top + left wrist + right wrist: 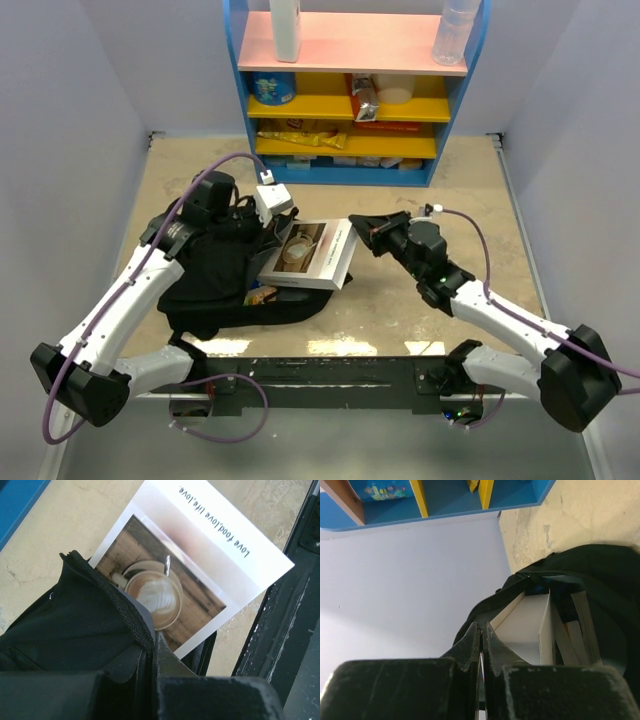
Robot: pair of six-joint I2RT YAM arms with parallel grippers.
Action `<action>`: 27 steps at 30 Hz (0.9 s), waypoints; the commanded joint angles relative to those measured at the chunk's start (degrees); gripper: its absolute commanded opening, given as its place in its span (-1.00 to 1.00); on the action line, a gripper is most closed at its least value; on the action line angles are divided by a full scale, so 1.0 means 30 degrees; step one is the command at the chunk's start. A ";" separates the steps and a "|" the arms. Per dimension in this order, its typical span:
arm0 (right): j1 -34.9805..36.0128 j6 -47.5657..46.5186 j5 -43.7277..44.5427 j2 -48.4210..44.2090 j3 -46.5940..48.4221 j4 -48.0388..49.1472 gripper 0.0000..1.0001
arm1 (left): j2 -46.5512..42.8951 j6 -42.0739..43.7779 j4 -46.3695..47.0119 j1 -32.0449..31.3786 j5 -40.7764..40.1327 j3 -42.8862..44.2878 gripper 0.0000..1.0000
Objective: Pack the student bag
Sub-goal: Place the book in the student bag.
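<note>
Top external shows one black bag (205, 280) on the table (480, 200), left of centre, its zip edge clamped in the closed left gripper (152, 647). One book (312, 252), reading "Love food,love life,love.", pokes from its mouth. The right gripper (481, 630), fully closed, sits at that book's corner, perhaps nipping its cover.

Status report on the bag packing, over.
Left gripper shut on student bag zipper edge. Right gripper shut on book corner. Book partly in bag, other books already inside.
</note>
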 commanded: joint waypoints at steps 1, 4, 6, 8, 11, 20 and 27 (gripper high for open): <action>0.1403 0.0418 0.1001 0.0944 0.0260 0.2282 -1.00 | -0.0132 -0.0715 0.2153 -0.0454 0.0789 0.1069 -1.00; 0.2721 -0.0372 0.1266 0.1618 0.0523 0.1932 -1.00 | -0.0073 -0.0539 0.2036 -0.0601 0.0731 0.1157 -1.00; 0.3601 -0.0782 0.1149 0.2144 0.0582 0.1902 -1.00 | -0.0072 -0.0539 0.2123 -0.0659 0.0759 0.1128 -1.00; 0.4186 -0.1338 0.0683 0.2701 0.0785 0.1816 -1.00 | -0.0073 -0.0510 0.2182 -0.0689 0.0963 0.1069 -1.00; 0.4365 -0.1575 -0.0079 0.4223 0.1049 0.2687 -1.00 | -0.0073 -0.0451 0.2212 -0.0747 0.1372 0.1010 -1.00; 0.4745 -0.5871 -0.2303 1.0980 0.6926 0.4683 -0.89 | -0.0190 0.0223 0.1392 -0.0777 0.2779 0.1333 -1.00; 0.4630 -0.8165 -0.4974 1.2348 0.6037 0.5972 -0.21 | -0.0453 0.0808 0.0719 -0.0777 0.2605 0.1420 -1.00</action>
